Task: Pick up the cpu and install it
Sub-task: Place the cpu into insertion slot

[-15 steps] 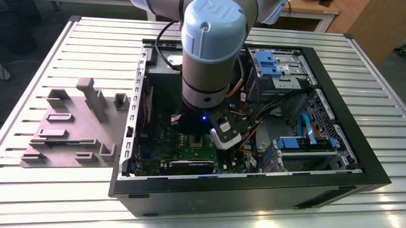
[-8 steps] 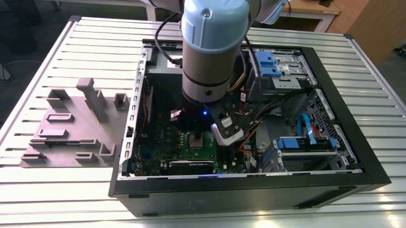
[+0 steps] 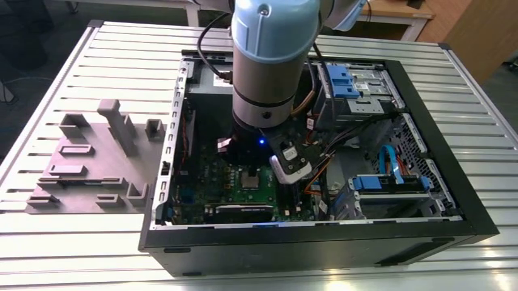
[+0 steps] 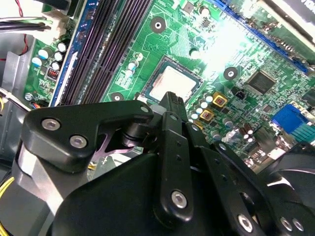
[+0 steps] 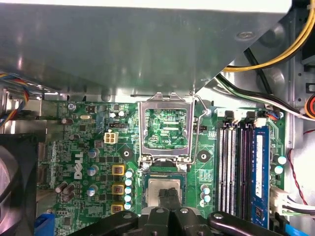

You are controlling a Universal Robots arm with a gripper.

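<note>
While the cpu (image 5: pixel 153 188) lies in its socket (image 5: pixel 162 170), mid-frame in the exterior view, the claw (image 5: pixel 168 195) is seen pinched narrow right over it, empty.

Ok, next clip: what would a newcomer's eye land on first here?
The big arm plunging into the open computer case mid-table in the exterior view. In the first wrist view, the silvery cpu sits in its socket on the green motherboard, the metal socket frame flipped up beside it and the shut gripper just over the chip.
</note>
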